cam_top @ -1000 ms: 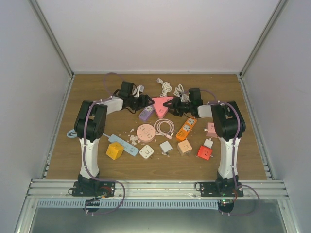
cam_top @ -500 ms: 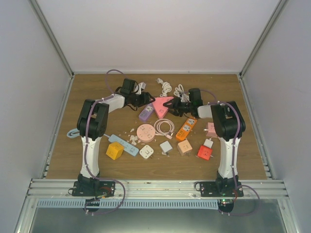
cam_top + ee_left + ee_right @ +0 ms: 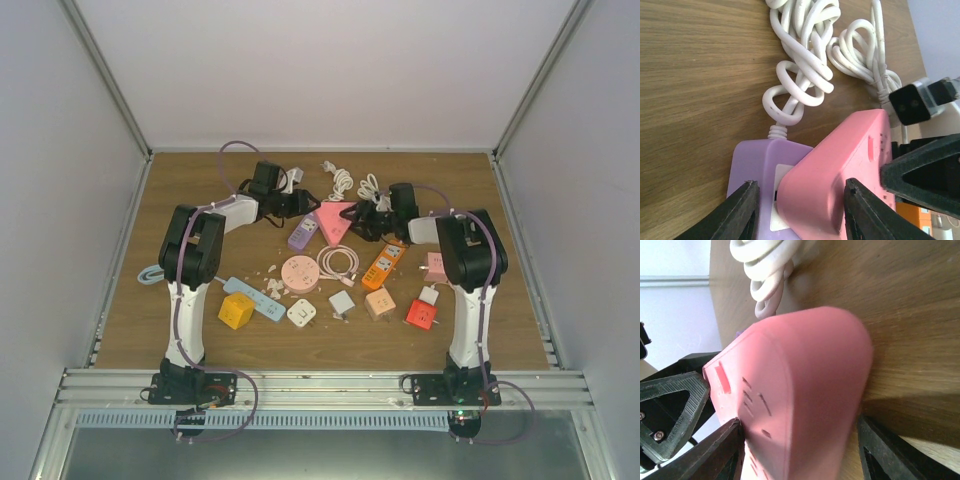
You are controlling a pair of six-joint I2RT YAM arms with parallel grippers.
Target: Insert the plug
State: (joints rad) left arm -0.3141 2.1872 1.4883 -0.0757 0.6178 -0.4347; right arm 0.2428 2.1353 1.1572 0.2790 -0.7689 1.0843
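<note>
A pink triangular socket block (image 3: 336,219) lies at the table's middle back, one corner resting on a purple power strip (image 3: 302,234). My right gripper (image 3: 363,219) is opening around the block's right corner; in the right wrist view the pink body (image 3: 805,390) fills the space between both fingers. My left gripper (image 3: 297,205) is open at the block's left. In the left wrist view its jaws straddle the pink corner (image 3: 840,170) and the purple strip (image 3: 752,167) without touching. The purple strip's white cable (image 3: 800,60) coils behind. No plug is in either gripper.
White cable coils (image 3: 345,182) lie at the back. In front are an orange strip (image 3: 383,265), a round pink socket (image 3: 299,272), a pink cable coil (image 3: 338,262), a blue strip (image 3: 252,298), a yellow cube (image 3: 236,310), and a red cube (image 3: 421,314).
My left gripper has drawn back a little from the pink block. The right gripper and the block have barely shifted.
</note>
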